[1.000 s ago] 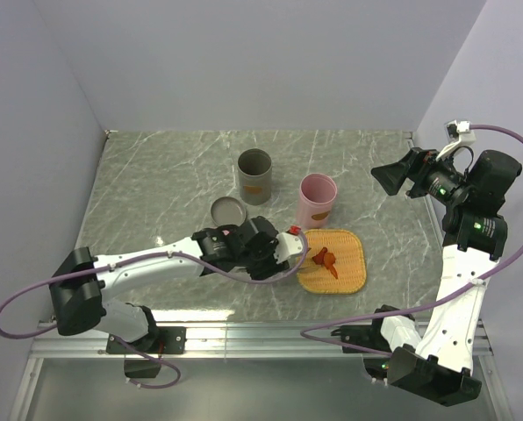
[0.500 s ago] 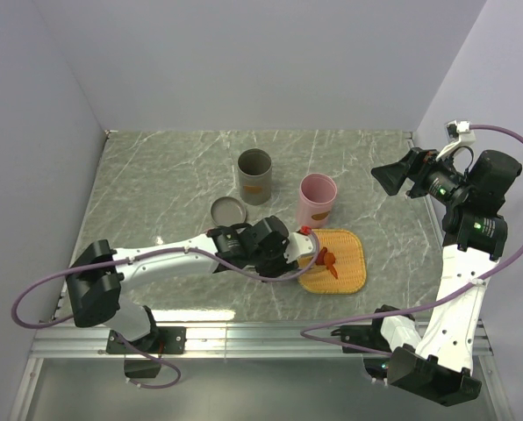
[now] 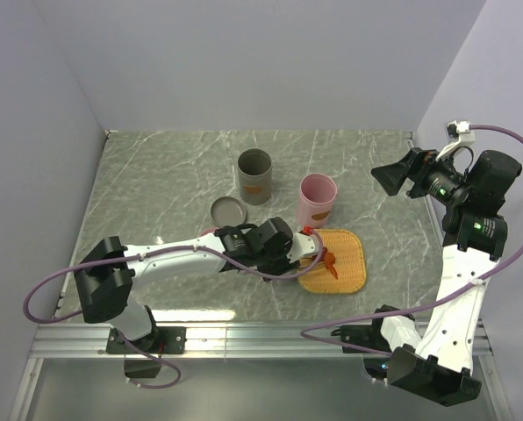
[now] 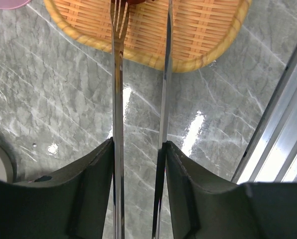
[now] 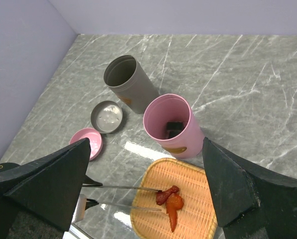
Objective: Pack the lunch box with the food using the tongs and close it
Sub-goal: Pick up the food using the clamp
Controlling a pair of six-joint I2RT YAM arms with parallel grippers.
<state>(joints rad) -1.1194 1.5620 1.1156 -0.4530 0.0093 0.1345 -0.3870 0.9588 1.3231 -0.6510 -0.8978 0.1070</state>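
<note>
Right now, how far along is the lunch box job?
Done: one dark piece sits in the pink cup. In hand: the left end effector grips the tongs, tips at the red chunks on the tray. Left: move those chunks, then fit the grey lid and pink lid, both off. The right end effector is open, holding nothing.

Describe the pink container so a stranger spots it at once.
On the marble table, find the orange woven tray. Just beyond it stands the pink container, upright and open. Its colour separates it from the similar grey container on its left.
</note>
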